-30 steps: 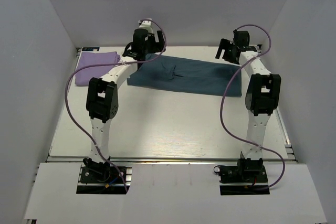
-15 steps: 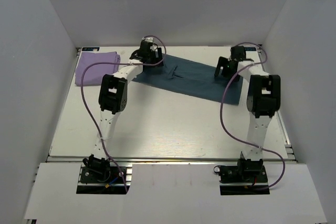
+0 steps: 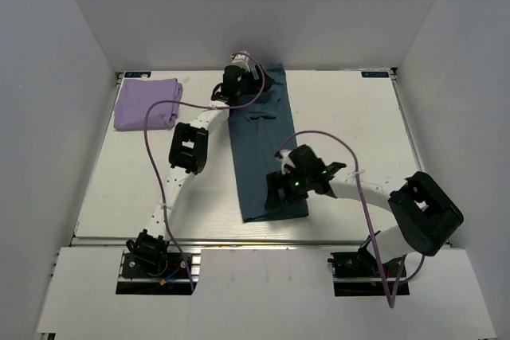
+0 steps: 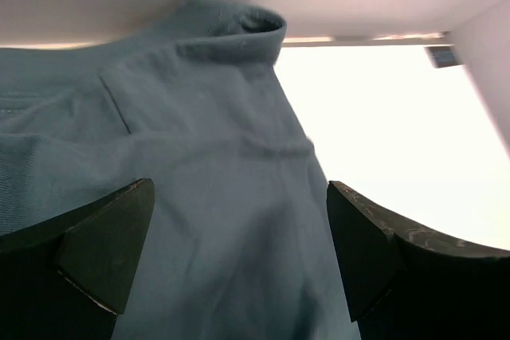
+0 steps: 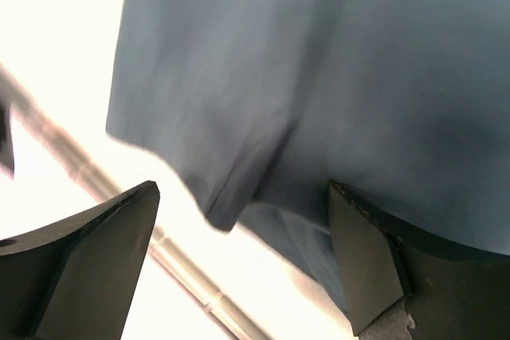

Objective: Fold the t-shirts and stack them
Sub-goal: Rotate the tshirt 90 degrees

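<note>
Slate-blue t-shirt [image 3: 259, 157] lies in a long strip, far centre to near centre of desk [image 3: 351, 117]. Lavender t-shirt [image 3: 143, 103] lies folded, far left. Left gripper [image 4: 239, 228] is over the strip's far end, right gripper [image 5: 243, 228] over its near end; both are spread wide.

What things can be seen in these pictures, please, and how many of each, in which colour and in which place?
dark blue t-shirt: one, slate blue, a long strip from the far edge to the near edge, mid table
lavender t-shirt: one, light purple, folded, far left corner
table: one, white
walls: white, around the table
cables: two, purple, one along each arm
left arm: white and black, reaching to the far edge
right arm: white and black, bent low near the front
left gripper: open, over the shirt's far end
right gripper: open, over the shirt's near end
</note>
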You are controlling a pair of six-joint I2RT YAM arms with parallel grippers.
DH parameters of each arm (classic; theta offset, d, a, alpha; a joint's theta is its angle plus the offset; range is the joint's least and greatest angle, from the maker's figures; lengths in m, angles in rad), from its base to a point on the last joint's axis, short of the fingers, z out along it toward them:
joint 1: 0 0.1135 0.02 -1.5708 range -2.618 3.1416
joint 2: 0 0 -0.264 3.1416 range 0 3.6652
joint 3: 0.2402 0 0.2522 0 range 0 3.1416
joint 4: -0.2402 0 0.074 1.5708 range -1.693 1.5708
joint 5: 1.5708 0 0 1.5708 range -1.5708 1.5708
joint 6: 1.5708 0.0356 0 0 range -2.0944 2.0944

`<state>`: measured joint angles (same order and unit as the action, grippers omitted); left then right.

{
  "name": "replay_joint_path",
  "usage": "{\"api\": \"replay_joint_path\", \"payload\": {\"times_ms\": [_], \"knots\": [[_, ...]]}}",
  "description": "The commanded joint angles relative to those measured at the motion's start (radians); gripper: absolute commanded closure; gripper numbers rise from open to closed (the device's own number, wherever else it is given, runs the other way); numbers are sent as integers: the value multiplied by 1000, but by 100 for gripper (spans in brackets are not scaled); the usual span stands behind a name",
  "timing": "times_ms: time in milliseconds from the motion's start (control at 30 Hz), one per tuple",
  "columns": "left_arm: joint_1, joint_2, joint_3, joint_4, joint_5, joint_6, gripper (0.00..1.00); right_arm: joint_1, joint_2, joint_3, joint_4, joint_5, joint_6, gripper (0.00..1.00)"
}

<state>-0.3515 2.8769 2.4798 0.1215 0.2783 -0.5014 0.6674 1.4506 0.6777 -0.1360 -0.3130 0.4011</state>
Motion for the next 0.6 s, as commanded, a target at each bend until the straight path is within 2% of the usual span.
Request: {"api": "replay_joint_path", "payload": {"times_ms": [0,233,333,400,467,500,567], "knots": [[-57,47,-4,53,-1,-81,0,162,40,6,-149,-123,-1,10],[-75,81,-22,148,-56,-161,0,238,10,140,-166,-135,-163,10],[-75,90,-10,181,-33,-172,0,250,-32,190,-200,-46,-234,10],[-75,53,-10,181,-1,-151,0,258,-86,191,-209,9,-281,10],[-75,-46,-53,138,12,-91,0,268,-113,197,-218,50,-313,10],[-75,-94,-77,124,22,-62,0,276,-130,219,-252,119,-329,10],[-75,-262,-149,46,38,33,0,281,-131,236,-283,178,-318,10]]}}
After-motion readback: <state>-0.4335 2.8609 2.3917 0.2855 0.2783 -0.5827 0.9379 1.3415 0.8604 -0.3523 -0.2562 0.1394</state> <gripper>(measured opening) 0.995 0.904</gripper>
